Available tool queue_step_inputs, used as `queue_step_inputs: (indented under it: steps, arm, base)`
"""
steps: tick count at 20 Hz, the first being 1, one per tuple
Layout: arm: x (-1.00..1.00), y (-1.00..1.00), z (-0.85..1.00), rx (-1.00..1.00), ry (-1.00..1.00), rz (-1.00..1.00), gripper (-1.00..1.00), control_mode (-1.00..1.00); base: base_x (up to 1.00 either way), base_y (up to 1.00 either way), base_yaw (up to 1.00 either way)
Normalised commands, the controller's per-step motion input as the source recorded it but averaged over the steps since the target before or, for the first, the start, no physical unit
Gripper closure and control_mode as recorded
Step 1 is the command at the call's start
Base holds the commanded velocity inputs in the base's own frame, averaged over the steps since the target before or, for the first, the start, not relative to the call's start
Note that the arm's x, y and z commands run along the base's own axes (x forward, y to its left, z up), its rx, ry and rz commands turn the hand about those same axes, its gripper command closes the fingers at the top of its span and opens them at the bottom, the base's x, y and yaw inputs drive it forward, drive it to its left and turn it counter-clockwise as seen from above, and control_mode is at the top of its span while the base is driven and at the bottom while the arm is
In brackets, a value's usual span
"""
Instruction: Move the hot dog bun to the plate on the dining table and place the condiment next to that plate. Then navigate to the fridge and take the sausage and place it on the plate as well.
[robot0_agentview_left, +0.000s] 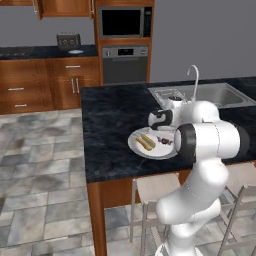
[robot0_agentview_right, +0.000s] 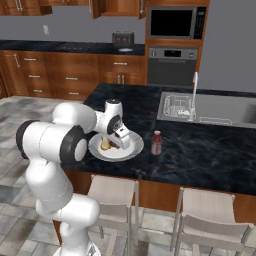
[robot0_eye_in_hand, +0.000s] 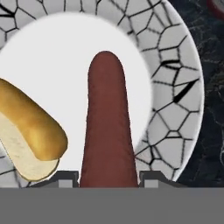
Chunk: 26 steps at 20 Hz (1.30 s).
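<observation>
My gripper (robot0_eye_in_hand: 108, 177) is low over the plate (robot0_eye_in_hand: 175, 87), and my hand hides part of the plate in the side views. The sausage (robot0_eye_in_hand: 107, 127) sits between my fingertips (robot0_eye_in_hand: 151, 178); I am holding it. It points straight away from my hand. The hot dog bun (robot0_eye_in_hand: 30, 131) lies slanted beside it, its far end cut off. The condiment (robot0_agentview_right: 156, 142) stands near the plate on the dining table (robot0_agentview_right: 210, 155).

Setting: rendered home kitchen.
Cabinets: brown wood cabinetry (robot0_agentview_right: 60, 75) with drawers along the back wall.
Appliances: built-in microwave (robot0_agentview_right: 176, 22) above wall oven (robot0_agentview_right: 172, 65); toaster (robot0_agentview_left: 68, 40) on the rear worktop.
Island: black marbled counter (robot0_agentview_right: 200, 150), steel sink (robot0_agentview_right: 220, 110), curved faucet (robot0_agentview_left: 194, 75).
Seating: stools (robot0_agentview_right: 112, 197) below.
Floor: grey stone tiles (robot0_agentview_left: 40, 165).
</observation>
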Motion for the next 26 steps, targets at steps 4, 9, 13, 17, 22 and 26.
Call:
queue_step_inputs:
  steps: [4, 9, 13, 17, 22, 26]
  arm:
    - [0.26, 0.0, -0.34, -0.06, -0.01, -0.05, 1.0, -1.0]
    - [0.27, 0.0, -0.29, -0.04, 0.0, -0.04, 1.0, -1.0]
    - [0.29, 0.0, -0.21, -0.02, 0.0, -0.02, 1.0, -1.0]
    - [0.14, 0.0, -0.34, -0.01, 0.0, 0.0, 1.0, -1.0]
    - [0.0, -0.06, -0.31, 0.0, 0.0, 0.0, -1.0, -1.0]
    - [-0.3, -0.21, -0.01, 0.0, -0.08, 0.0, -1.0, -1.0]
  base:
    - [0.0, 0.0, 0.0]
    - [0.0, 0.0, 0.0]
    - [0.0, 0.0, 0.0]
    - [0.0, 0.0, 0.0]
    - [0.0, 0.0, 0.0]
    - [0.0, 0.0, 0.0]
